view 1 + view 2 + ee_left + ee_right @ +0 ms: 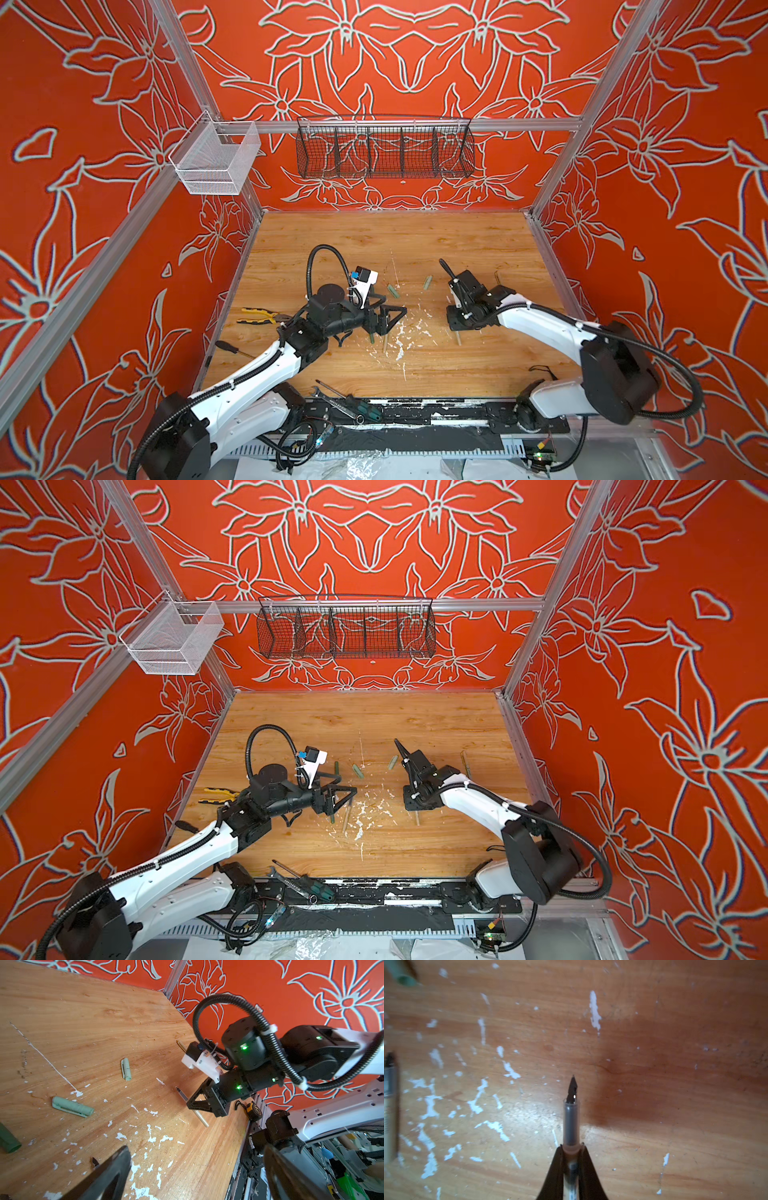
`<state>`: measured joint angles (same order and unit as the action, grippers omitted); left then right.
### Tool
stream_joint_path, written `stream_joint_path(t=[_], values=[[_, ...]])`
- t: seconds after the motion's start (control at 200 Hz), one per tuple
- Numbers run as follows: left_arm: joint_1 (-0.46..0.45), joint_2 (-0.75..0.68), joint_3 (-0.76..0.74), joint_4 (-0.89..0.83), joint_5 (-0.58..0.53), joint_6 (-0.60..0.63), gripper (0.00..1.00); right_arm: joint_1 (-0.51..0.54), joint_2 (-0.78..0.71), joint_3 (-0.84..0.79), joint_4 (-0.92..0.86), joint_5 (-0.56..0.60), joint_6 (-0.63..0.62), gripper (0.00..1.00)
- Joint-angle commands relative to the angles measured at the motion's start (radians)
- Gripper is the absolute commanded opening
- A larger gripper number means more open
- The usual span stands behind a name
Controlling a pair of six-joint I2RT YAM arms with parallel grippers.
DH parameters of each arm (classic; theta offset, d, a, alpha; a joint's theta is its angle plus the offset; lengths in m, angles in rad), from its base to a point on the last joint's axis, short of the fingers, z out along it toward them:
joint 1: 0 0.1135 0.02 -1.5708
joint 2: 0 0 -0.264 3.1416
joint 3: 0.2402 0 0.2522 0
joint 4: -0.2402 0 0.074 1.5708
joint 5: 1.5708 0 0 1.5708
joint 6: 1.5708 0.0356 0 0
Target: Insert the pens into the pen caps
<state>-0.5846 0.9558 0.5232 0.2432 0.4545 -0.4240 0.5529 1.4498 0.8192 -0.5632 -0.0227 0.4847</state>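
Right wrist view shows us our right gripper (572,1147) pinching a pen (571,1120), tip jutting beyond; our left gripper (195,1167) gapes.

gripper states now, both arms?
Left gripper: open, empty.
Right gripper: shut on a beige pen.
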Motion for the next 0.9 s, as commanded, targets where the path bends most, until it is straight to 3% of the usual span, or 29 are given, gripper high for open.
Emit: stream_joint_path(t=[0.0, 0.18, 0.48, 0.671, 0.896], values=[[-0.004, -0.037, 0.012, -0.024, -0.027, 0.024, 0.97, -0.002, 0.06, -0.005, 0.02, -0.005, 0.032, 0.0], [-0.004, -0.082, 0.029, -0.081, -0.071, 0.078, 0.97, -0.001, 0.106, -0.008, 0.051, -0.019, 0.061, 0.02], [-0.004, -0.11, 0.074, -0.17, -0.089, 0.158, 0.97, -0.002, 0.118, 0.046, 0.007, -0.001, 0.053, 0.4], [-0.004, -0.161, 0.058, -0.18, -0.116, 0.169, 0.97, -0.009, 0.169, 0.218, -0.088, 0.03, -0.001, 0.58], [-0.004, -0.207, 0.037, -0.166, -0.129, 0.165, 0.97, -0.065, 0.332, 0.467, -0.138, 0.009, -0.026, 0.63]])
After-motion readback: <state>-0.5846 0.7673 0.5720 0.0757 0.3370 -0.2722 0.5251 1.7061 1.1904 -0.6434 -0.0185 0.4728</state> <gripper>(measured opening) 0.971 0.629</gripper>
